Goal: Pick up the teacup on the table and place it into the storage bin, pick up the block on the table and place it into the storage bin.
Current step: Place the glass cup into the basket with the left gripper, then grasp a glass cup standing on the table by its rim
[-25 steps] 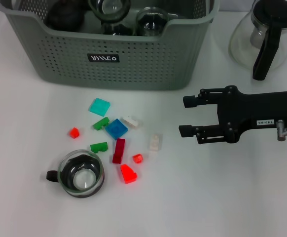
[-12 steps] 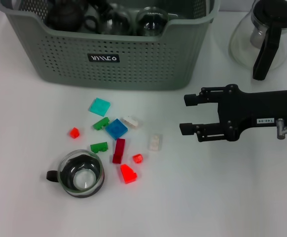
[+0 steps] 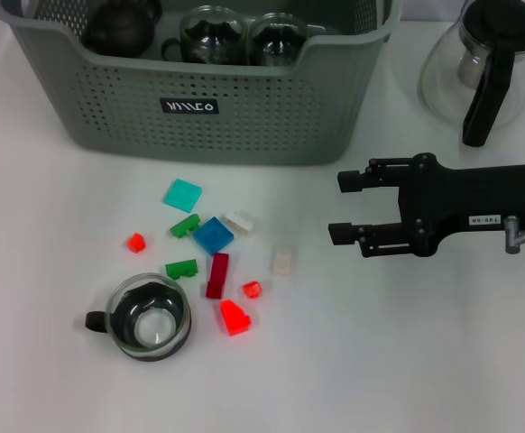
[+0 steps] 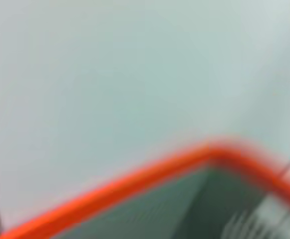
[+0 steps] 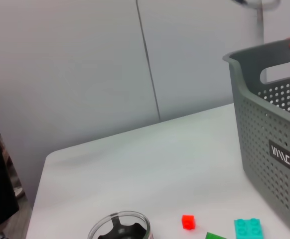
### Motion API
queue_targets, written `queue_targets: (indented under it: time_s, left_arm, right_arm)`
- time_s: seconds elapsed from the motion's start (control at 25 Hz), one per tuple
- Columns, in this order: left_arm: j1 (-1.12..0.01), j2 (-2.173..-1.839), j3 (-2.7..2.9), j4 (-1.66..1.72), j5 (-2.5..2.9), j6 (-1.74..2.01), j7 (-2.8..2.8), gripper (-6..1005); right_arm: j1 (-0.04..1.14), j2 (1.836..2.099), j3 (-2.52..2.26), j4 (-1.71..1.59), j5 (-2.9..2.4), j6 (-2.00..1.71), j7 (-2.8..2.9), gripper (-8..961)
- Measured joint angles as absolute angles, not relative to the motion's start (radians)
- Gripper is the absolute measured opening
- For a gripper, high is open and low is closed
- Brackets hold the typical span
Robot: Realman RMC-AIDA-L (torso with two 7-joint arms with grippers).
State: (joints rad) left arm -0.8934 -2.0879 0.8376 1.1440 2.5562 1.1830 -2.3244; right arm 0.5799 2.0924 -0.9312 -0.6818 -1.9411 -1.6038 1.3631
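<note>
Blocks point(image 3: 217, 262) and teacup point(image 3: 149, 317) lie straight ahead of the right gripper point(image 3: 342, 208), its released jaws facing them across the table point(image 3: 380, 361).

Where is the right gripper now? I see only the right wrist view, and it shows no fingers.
Observer: The right gripper is open, to the robot's right of the scattered blocks, fingers pointing toward them. The left gripper is not in view.
Operator: Can the teacup be grasped freely?
Observer: Probably. The teacup stands upright, handle toward the robot's left; the nearby green block does not touch it.
Operator: Is the storage bin empty?
Observer: No. The storage bin holds two glass cups and a dark pot.
</note>
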Motion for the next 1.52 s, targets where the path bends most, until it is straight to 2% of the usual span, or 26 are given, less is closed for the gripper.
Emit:
queue_targets:
  time_s: [0.04,0.24,0.36,0.44,0.68,0.96,1.2,1.32,1.4,1.52]
  left_arm:
    - [-0.879,-2.076,0.795,1.157,2.485,1.216,-2.307,463]
    - [-0.793,-1.937,0.568,0.973,1.948,1.496,-2.181,672]
    - [-0.755,-1.846,0.47,0.659,1.699,1.697,-2.058,729]
    - [-0.733,-1.828,0.425,0.56,1.65,1.787,-2.02,766]
    - [-0.656,-1.849,0.427,0.58,1.681,1.986,-2.009,785]
    - [-0.585,-1.857,0.497,0.741,1.913,2.024,-2.012,786]
    - [-0.567,-1.893,0.617,0.915,2.148,2.026,-2.014,786]
    - [-0.567,-1.9,0.639,0.938,2.177,2.022,-2.009,786]
    - [-0.565,-1.956,0.723,1.041,2.345,1.95,-1.945,785]
    - [-0.567,-1.987,0.759,1.062,2.427,1.928,-1.895,784]
  right_arm:
    - [0.579,2.092,-0.931,-0.68,-1.941,-1.604,1.363,761]
    - [0.578,2.092,-0.931,-0.674,-1.939,-1.604,1.364,761]
    - [0.578,2.092,-0.931,-0.673,-1.939,-1.605,1.364,761]
    - [0.579,2.091,-0.931,-0.673,-1.939,-1.606,1.364,761]
    - [0.586,2.092,-0.933,-0.673,-1.941,-1.608,1.364,761]
    - [0.587,2.093,-0.937,-0.673,-1.944,-1.625,1.364,760]
    - [0.588,2.094,-0.939,-0.673,-1.944,-1.629,1.386,760]
    - [0.589,2.094,-0.939,-0.673,-1.944,-1.629,1.388,760]
    - [0.589,2.094,-0.939,-0.673,-1.944,-1.629,1.388,760]
    - [0.589,2.094,-0.939,-0.672,-1.945,-1.626,1.388,760]
